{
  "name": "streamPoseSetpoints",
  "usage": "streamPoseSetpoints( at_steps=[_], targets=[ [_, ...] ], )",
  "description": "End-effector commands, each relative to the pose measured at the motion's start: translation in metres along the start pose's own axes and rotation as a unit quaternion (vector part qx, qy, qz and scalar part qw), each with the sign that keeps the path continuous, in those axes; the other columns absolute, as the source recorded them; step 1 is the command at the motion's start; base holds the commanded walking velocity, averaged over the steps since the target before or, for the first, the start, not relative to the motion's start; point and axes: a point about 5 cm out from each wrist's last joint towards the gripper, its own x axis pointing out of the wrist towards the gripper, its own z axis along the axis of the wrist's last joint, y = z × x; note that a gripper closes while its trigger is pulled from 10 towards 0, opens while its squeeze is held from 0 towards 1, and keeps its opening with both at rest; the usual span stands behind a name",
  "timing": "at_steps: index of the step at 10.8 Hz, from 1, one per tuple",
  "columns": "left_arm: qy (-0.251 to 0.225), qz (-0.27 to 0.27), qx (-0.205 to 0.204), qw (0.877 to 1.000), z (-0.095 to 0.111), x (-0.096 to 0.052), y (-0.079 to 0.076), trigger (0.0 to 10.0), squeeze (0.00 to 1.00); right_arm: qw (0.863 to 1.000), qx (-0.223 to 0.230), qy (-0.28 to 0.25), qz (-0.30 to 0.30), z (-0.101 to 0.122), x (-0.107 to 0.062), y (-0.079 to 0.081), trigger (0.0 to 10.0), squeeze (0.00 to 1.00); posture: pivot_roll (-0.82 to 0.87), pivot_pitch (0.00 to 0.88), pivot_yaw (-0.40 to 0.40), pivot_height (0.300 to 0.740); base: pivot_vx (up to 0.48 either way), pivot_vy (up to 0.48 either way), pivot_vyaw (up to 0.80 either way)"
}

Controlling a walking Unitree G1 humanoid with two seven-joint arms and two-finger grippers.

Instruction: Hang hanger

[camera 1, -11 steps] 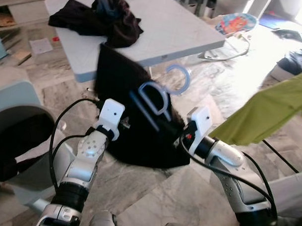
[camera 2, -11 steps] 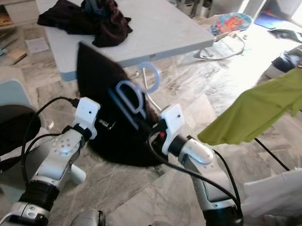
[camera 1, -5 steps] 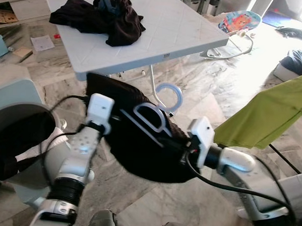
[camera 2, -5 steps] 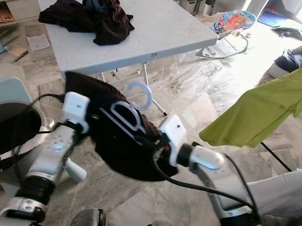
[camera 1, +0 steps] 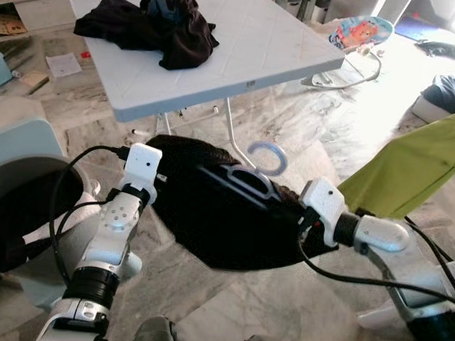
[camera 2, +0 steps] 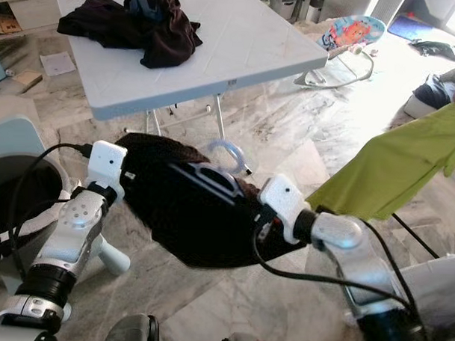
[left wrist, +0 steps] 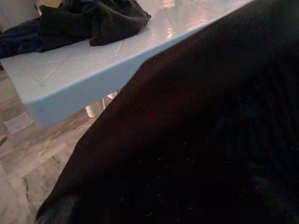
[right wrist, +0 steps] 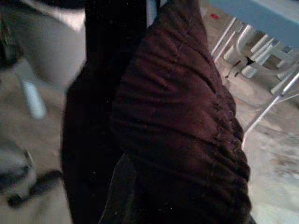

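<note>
A dark brown garment point(camera 1: 226, 215) on a light blue hanger is stretched in the air between my two arms, low in front of the table. The hanger's hook point(camera 1: 267, 155) sticks up above the cloth, and its blue bar point(camera 1: 238, 178) lies across the top. My left gripper point(camera 1: 163, 187) is shut on the garment's left edge, its fingers buried in cloth. On the right side, my right gripper point(camera 1: 295, 216) is shut on the hanger end and the cloth. In the right wrist view the gathered fabric point(right wrist: 187, 121) lies close against the camera.
A pale blue folding table point(camera 1: 277, 37) stands ahead with a heap of dark clothes point(camera 1: 154, 26) on it. A green garment point(camera 1: 407, 169) hangs at the right. A grey tub point(camera 1: 25, 178) sits at the left, and a baby bouncer point(camera 1: 359, 33) at the far right.
The garment has swung from hanging upright to lying stretched almost flat. The hanger has tipped down with it. My right gripper has moved right and my left gripper left.
</note>
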Motion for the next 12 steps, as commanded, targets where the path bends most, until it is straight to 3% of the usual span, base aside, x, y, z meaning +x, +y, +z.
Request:
streamPoseSetpoints(
  at_steps=[1,5,6,8,9,10,12],
  targets=[
    [-0.007,0.027,0.009,1.000,0.003,-0.001,0.016,0.0,0.00,0.999,-0.027,0.045,-0.013,-0.012,-0.009,-0.009,10.0,0.00,-0.09,0.070,-0.043,0.740,0.000,0.000,0.00],
    [0.003,0.028,0.012,1.000,0.003,0.000,0.025,0.0,0.00,0.988,-0.104,0.111,-0.015,-0.030,-0.021,-0.023,10.0,0.00,-0.09,0.068,-0.041,0.740,0.000,0.000,0.00],
    [0.007,0.023,0.011,1.000,0.002,0.001,0.024,0.0,0.00,0.987,-0.114,0.109,0.044,-0.032,-0.025,-0.010,10.0,0.00,-0.09,0.068,-0.042,0.740,0.000,0.000,0.00],
    [0.017,0.021,0.020,0.999,-0.001,0.001,0.033,0.0,0.00,0.984,-0.093,0.109,0.106,-0.034,-0.043,-0.003,10.0,0.00,-0.09,0.068,-0.042,0.740,0.000,0.000,0.00],
    [0.034,0.021,0.026,0.999,-0.007,-0.002,0.039,0.0,0.00,0.986,-0.091,0.104,0.098,-0.028,-0.060,-0.019,10.0,0.00,-0.10,0.072,-0.040,0.740,0.000,0.000,0.00],
    [0.046,0.018,0.026,0.998,-0.010,-0.003,0.041,0.0,0.00,0.988,-0.101,0.090,0.080,-0.020,-0.066,-0.030,10.0,0.00,-0.10,0.072,-0.039,0.740,0.000,0.000,0.00],
    [0.069,0.003,0.022,0.997,-0.019,-0.004,0.038,0.0,0.00,0.995,-0.068,0.008,0.071,0.022,-0.086,-0.052,10.0,0.00,-0.11,0.069,-0.034,0.740,0.000,0.000,0.00]
  ],
)
